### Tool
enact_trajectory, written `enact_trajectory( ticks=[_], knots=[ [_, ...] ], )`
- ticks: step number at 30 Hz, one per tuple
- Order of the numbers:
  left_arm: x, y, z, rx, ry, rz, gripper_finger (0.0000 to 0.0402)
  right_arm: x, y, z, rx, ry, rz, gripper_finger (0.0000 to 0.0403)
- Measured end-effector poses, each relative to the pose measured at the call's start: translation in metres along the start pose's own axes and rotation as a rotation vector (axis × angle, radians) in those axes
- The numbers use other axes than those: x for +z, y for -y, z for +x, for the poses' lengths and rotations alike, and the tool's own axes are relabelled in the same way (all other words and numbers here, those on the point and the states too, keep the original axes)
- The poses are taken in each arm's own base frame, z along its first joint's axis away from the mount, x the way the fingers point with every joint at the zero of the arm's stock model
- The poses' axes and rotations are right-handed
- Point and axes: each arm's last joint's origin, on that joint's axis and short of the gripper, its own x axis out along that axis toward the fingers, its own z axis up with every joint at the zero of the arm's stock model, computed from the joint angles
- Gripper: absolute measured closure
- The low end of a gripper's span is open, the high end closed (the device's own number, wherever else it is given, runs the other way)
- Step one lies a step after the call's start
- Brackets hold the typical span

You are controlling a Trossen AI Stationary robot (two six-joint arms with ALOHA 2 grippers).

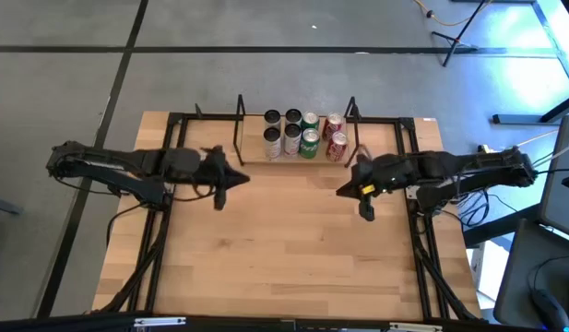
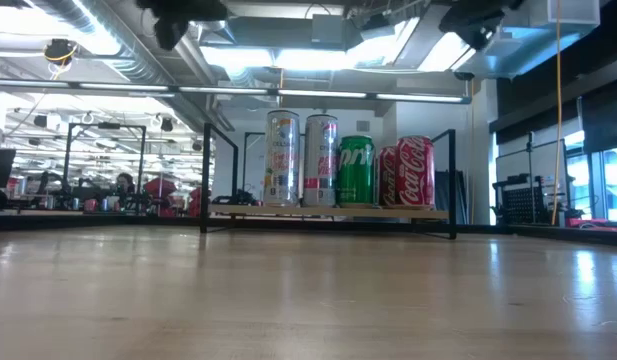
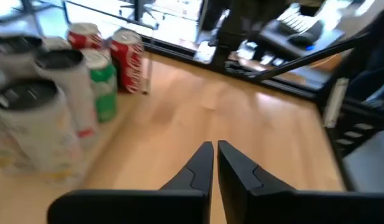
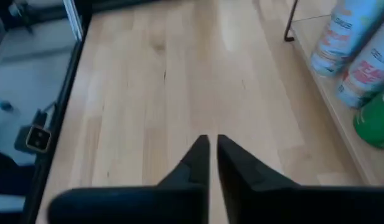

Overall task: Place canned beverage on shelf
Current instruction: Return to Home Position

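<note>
Nearest the wrist cameras, the left gripper [image 3: 215,144] and right gripper [image 4: 210,138] are pressed together and empty, so with the cans [image 1: 291,140] standing on the shelf [image 1: 252,146] at the high view's upper centre, each arm should retreat smoothly outward, clear of that rack.

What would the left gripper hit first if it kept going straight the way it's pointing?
Probably the right gripper, facing the left gripper across the tabletop; heights are hard to compare. The soda cans on the shelf stand aside of that line.
</note>
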Motion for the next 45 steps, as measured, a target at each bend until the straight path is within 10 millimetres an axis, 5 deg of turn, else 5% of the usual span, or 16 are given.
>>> enact_trajectory(
  ticks=[2, 8, 14, 21, 27, 33, 45],
  knots=[
    [-0.014, 0.000, -0.004, -0.037, 0.026, -0.045, 0.0389, -0.013, 0.008, -0.003, 0.006, 0.063, 0.030, 0.0393],
    [-0.036, -0.003, -0.020, -0.068, 0.011, -0.086, 0.0367, -0.061, 0.025, -0.024, -0.108, 0.198, 0.177, 0.0346],
    [-0.033, -0.007, -0.023, 0.021, 0.063, 0.051, 0.0368, -0.082, 0.030, -0.034, -0.152, 0.227, 0.234, 0.0332],
    [-0.055, -0.006, -0.012, -0.101, 0.168, 0.246, 0.0366, -0.101, 0.031, -0.045, -0.053, 0.362, -0.017, 0.0331],
    [-0.081, -0.013, -0.016, -0.200, 0.323, 0.230, 0.0366, -0.129, 0.036, -0.053, -0.010, 0.575, -0.086, 0.0331],
    [-0.101, -0.024, -0.026, -0.204, 0.361, 0.209, 0.0366, -0.162, 0.043, -0.049, -0.003, 0.677, -0.075, 0.0331],
    [-0.152, -0.042, -0.029, -0.260, 0.445, 0.170, 0.0366, -0.182, 0.047, -0.008, 0.045, 0.772, -0.059, 0.0331]
  ],
)
